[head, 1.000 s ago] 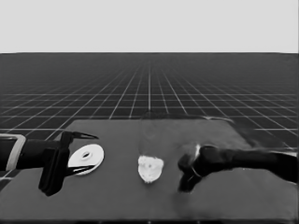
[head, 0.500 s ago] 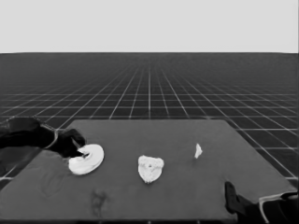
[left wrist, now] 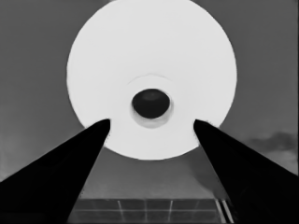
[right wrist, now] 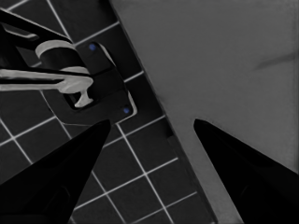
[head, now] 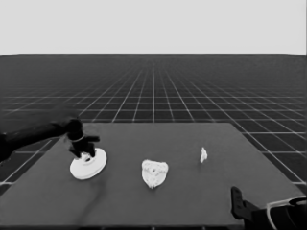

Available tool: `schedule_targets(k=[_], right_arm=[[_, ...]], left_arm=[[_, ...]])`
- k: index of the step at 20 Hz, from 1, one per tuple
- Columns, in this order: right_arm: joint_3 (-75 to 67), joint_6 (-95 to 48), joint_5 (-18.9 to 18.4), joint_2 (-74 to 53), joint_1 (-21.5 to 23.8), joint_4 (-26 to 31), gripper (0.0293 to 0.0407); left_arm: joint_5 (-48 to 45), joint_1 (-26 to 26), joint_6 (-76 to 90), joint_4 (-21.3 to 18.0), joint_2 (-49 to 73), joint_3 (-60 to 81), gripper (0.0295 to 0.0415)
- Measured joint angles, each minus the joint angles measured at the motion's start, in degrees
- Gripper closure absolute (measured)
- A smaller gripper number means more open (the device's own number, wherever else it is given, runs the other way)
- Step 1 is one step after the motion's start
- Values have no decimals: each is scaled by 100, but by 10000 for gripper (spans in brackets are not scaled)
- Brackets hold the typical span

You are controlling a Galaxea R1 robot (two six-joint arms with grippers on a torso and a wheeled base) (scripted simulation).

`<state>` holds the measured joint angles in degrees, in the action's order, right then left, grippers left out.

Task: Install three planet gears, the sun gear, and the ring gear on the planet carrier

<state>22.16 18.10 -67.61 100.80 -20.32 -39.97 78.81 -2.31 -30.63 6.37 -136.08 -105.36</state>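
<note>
Left gripper (head: 85, 154) spread wide above larger round part (head: 88, 166).

Smooth matt white larger round part (left wrist: 152, 60); matt dark table (head: 192, 191).

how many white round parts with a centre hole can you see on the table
2. The larger round part lies at the table's left end under the left claw. The smaller round part sits mid-table with gears on it, so its hole is hidden. The thin white piece isn't round.
</note>
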Motion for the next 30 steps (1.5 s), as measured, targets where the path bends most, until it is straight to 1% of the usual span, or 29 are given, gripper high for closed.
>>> schedule_targets(k=[1, 3, 8, 9, 18, 19, 20, 21, 23, 28, 29, 30], right_arm=[[0, 0, 0, 0, 0, 0, 315], [0, 0, 0, 0, 0, 0, 315], [0, 0, 0, 0, 0, 0, 315], [0, 0, 0, 0, 0, 0, 315], [0, 0, 0, 0, 0, 0, 315], [0, 0, 0, 0, 0, 0, 315], [0, 0, 0, 0, 0, 0, 315], [0, 0, 0, 0, 0, 0, 315], [0, 0, 0, 0, 0, 0, 315], [0, 0, 0, 0, 0, 0, 315], [0, 0, 0, 0, 0, 0, 315], [0, 0, 0, 0, 0, 0, 315]], left_arm=[[-132, -160, 62, 55, -86, -170, 326], [-257, -295, 133, 96, -180, -355, 326], [-320, -352, 171, 113, -227, -451, 326], [-321, -353, 172, 113, -227, -454, 361], [-323, -353, 173, 113, -229, -458, 362], [63, -25, -21, -30, 1, 22, 362], [290, 282, -87, -156, 102, 202, 362], [423, 459, -105, -239, 135, 260, 362], [547, 613, -110, -321, 149, 282, 362], [608, 678, -105, -363, 148, 278, 362], [689, 589, -2790, -23, 49, 2175, 362], [841, 506, -4322, 125, -1207, 2787, 360]])
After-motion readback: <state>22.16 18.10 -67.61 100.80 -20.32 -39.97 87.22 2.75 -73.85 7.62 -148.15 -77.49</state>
